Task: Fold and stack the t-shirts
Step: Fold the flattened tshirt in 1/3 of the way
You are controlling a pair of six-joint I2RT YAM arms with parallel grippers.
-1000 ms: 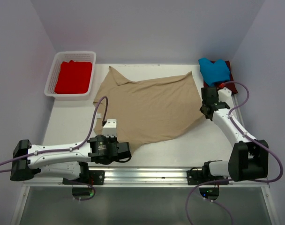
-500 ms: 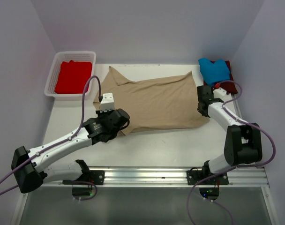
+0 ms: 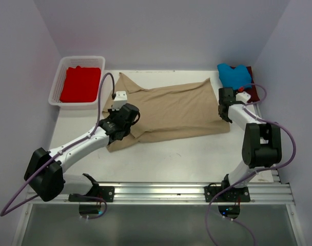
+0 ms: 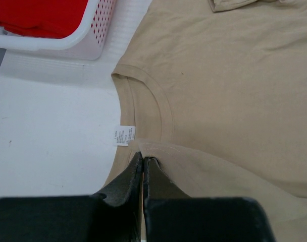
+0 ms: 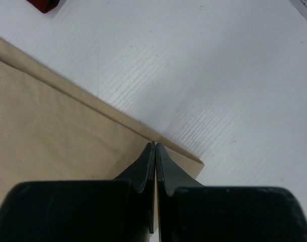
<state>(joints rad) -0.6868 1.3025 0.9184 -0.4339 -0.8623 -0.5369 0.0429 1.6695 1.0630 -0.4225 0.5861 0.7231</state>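
Looks like this one is sitting roughly at the halfway mark. The blue shirt [image 3: 234, 76] is lying folded on top of the maroon shirt [image 3: 252, 91] in the far right corner, so I'm reading that as the stack. The tan shirt [image 3: 171, 113] is lying across the middle of the counter [image 3: 171, 154], only partly folded. The left pincer [image 4: 142, 157] is pressed together, pinching a doubled-over layer by the collar. The right pincer [image 5: 155, 146] is shut too, seemingly pinching the hem near the corner. The red shirt [image 3: 80, 83] is waiting in the basket [image 3: 55, 92] (untouched, I'm guessing), so that fold and stacking are left.
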